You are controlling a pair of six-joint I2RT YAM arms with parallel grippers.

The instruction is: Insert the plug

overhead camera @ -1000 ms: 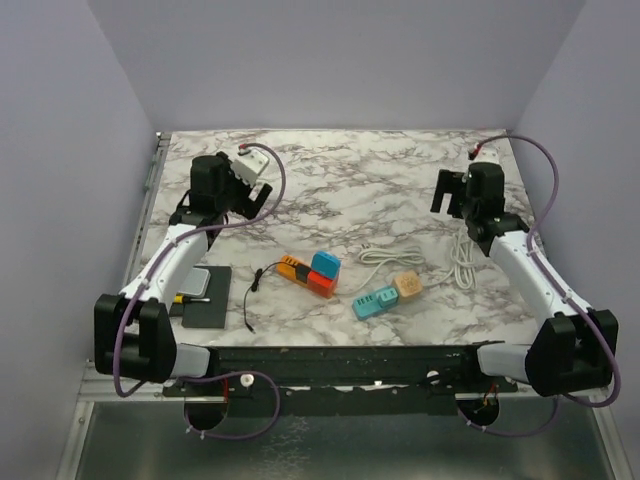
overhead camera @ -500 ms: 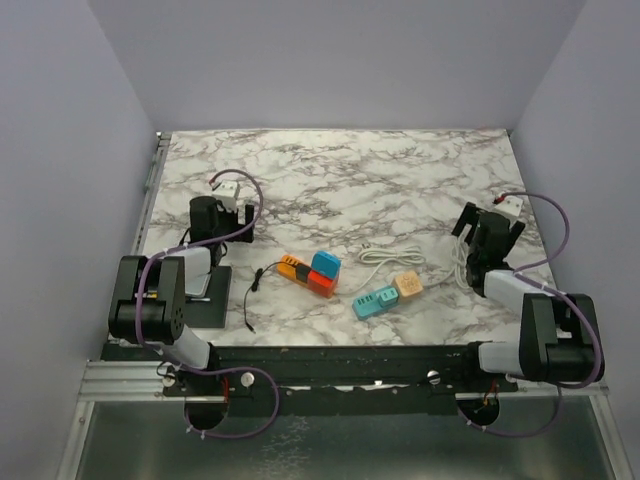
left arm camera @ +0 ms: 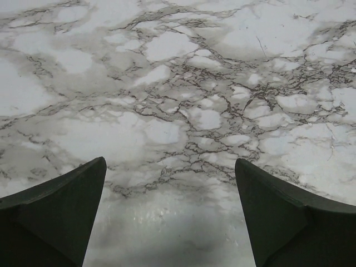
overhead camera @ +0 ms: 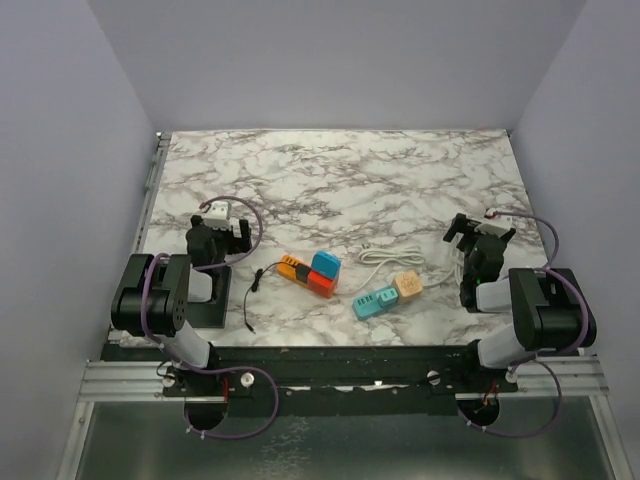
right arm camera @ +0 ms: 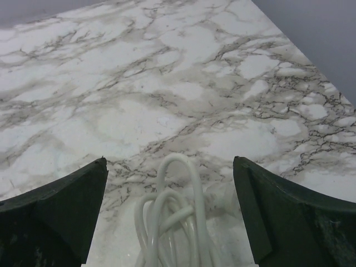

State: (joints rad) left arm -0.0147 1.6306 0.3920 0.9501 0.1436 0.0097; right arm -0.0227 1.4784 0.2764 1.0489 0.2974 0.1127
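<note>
Both arms have folded back and down toward their bases at the bottom of the overhead frame. A second ago they reached out to the upper left and upper right of the marble surface [overhead camera: 340,170].

On its wrist view the left tool [left arm camera: 169,162] is released, dark fingers spread wide with only bare marble between them. The right tool [right arm camera: 169,161] is also released and empty. It hangs over a coiled white cable [overhead camera: 465,262] at the right of the frame, whose loops lie below the gap between the fingers, ungripped.

From the coil a length of cable runs left toward the centre, ending near a beige cube [overhead camera: 407,286] and a teal socket block [overhead camera: 375,300]. The plug itself is too small to make out. Further left sits a cluster of orange, blue and red blocks [overhead camera: 312,272]. A thin black lead [overhead camera: 248,297] trails from it toward a black pad [overhead camera: 212,305] at the lower left.

By my reading, insertion has not begun. Nothing is held, and the cable's end appears to lie loose. Grasping the plug, lining it up and pushing it home all remain.

No brand, label or writing is legible anywhere.
</note>
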